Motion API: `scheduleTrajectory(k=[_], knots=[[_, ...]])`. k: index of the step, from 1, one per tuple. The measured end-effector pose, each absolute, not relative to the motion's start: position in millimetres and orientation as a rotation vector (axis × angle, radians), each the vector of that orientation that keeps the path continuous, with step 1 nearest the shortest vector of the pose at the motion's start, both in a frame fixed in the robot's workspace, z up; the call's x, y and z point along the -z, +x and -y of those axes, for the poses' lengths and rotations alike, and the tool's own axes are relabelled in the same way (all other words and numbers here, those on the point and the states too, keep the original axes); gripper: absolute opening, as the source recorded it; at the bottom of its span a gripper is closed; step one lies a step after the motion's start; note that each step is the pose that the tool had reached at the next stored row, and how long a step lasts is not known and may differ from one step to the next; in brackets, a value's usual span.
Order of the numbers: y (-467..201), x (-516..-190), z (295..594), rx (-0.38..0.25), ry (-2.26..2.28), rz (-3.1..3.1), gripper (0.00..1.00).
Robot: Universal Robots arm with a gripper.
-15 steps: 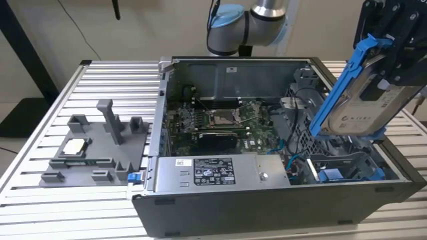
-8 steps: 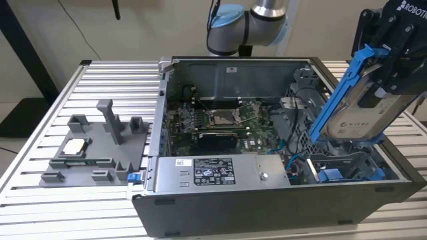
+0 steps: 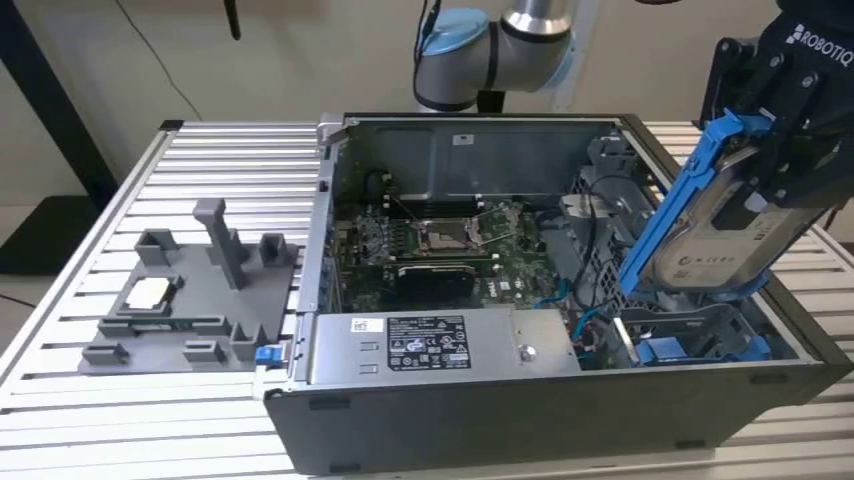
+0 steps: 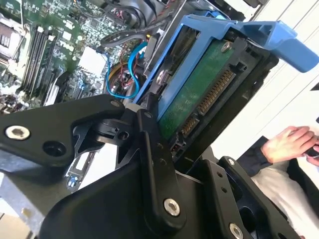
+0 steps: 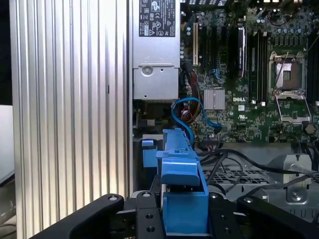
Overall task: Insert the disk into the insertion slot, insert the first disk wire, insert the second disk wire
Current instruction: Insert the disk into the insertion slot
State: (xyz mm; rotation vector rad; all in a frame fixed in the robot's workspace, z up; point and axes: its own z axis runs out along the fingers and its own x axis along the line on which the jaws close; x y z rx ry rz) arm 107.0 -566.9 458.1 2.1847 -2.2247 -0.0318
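The disk [image 3: 727,225], a silver-beige drive with a white label in a bright blue carrier [image 3: 674,200], hangs tilted over the open computer case's front corner on the exterior view's right. My gripper [image 3: 771,160] is shut on it from above. Below it lies the insertion slot [image 3: 701,322], a grey sheet-metal cage; the disk's lower end is just above its opening. In the first wrist view the blue carrier [image 5: 182,196] sits between my black fingers [image 5: 145,219], over perforated grey metal [image 5: 234,177]. The second wrist view shows the disk's green board [image 4: 199,87]. A blue wire [image 5: 188,110] loops beside the cage.
Another blue-fronted carrier [image 3: 667,350] sits low in the cage. The power supply [image 3: 427,345] fills the case's front, with the motherboard [image 3: 441,245] behind it. A grey fixture [image 3: 187,290] stands on the slatted table [image 3: 80,230] at the exterior view's left. A person's hand [image 4: 289,144] is close by.
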Motion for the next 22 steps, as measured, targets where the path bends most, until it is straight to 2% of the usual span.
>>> scheduleTrajectory(k=[22], knots=[[107.1,-454.5,570.3,0.033,2.185,2.225,0.33]])
